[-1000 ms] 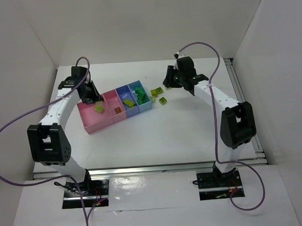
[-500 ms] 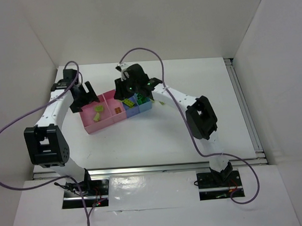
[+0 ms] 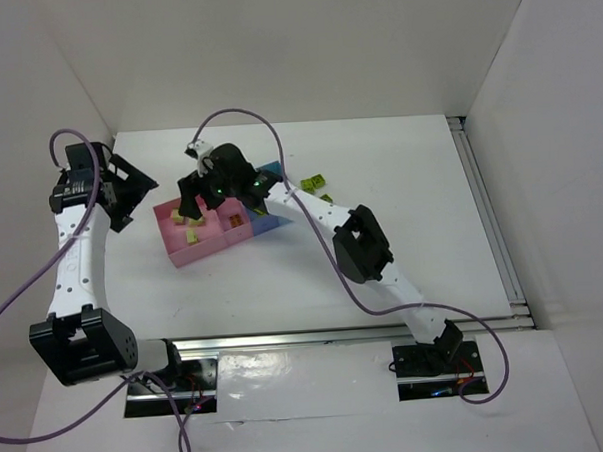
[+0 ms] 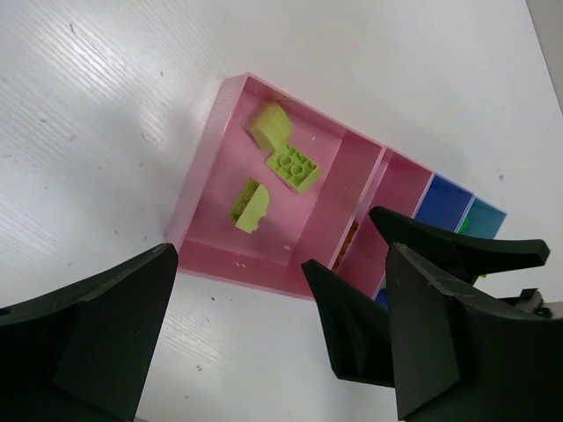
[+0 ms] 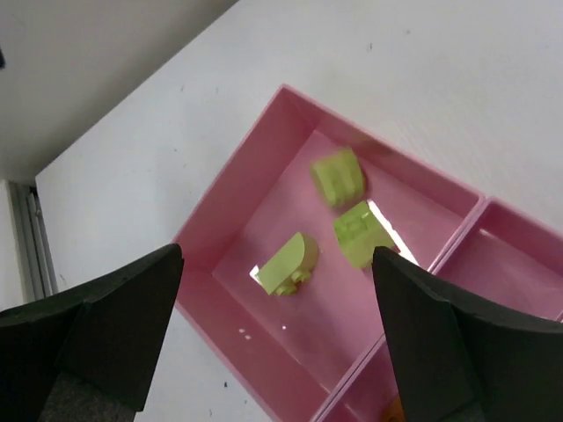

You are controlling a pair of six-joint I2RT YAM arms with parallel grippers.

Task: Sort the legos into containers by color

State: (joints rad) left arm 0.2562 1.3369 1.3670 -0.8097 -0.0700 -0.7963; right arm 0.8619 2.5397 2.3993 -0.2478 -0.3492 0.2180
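The containers stand in a joined row at centre-left: two pink bins, then a blue and a light blue one, partly under my right arm. Three yellow-green legos lie in the end pink bin. They also show in the left wrist view, the middle lego studs up. More yellow-green legos lie loose on the table right of the row. My right gripper hangs open above the end pink bin, empty. My left gripper stands open and empty, left of the row.
Orange pieces lie in the second pink bin. White walls close the table at the back and both sides. A metal rail runs along the right edge. Purple cables loop above both arms.
My right arm swung left from the loose legos to above the end pink bin and opened. My left arm opened and drew back leftward. The pink bin now holds three legos, not one.
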